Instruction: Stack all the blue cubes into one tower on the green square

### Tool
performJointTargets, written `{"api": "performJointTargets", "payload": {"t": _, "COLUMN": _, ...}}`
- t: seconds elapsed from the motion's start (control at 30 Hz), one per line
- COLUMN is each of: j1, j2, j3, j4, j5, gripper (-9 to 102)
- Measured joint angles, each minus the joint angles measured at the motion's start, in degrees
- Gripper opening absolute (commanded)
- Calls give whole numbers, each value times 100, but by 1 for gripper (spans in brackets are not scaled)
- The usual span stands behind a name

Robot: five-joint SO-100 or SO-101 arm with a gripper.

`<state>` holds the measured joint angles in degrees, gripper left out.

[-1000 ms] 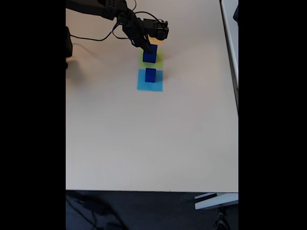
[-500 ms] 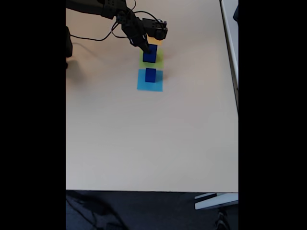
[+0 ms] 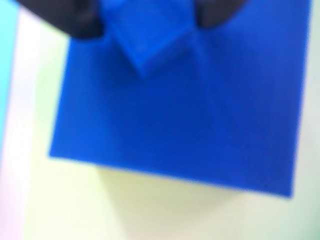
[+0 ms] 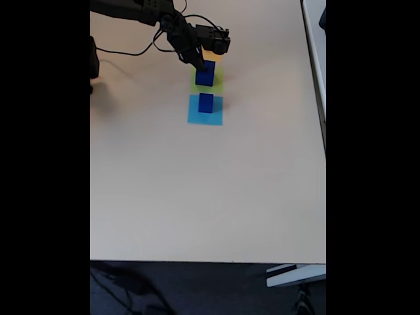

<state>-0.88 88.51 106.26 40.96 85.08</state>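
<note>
your gripper (image 3: 145, 22) is sitting at the top edge of the wrist view, its two dark fingers (image 3: 82, 22) pinching a small blue cube (image 3: 147, 37) between them, so it is closed on that cube. the small cube is turned corner-first toward the camera, rotated against the edges of the big blue cube (image 3: 185, 115) spreading out directly beneath it. that is the relation you are working with: the small cube is hanging over the big one's top face, near its far edge rather than its middle, and whether the two are touching yet is too blurred to tell. the big cube is resting on the green square (image 3: 75, 210), which is showing pale below and to the left.

in the fixed view your gripper (image 4: 200, 63) is hovering right at the top of the cube on the green square (image 4: 217, 83). another blue cube (image 4: 206, 102) is standing on the light-blue square (image 4: 197, 117) just beside it, waiting its turn. a yellow square (image 4: 213, 56) is peeking out behind the arm.
</note>
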Motion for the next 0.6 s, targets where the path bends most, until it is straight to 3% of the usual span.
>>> {"api": "performJointTargets", "payload": {"t": 0.6, "j1": 9, "j2": 0, "j3": -158, "j4": 35, "j5": -70, "gripper": 7}}
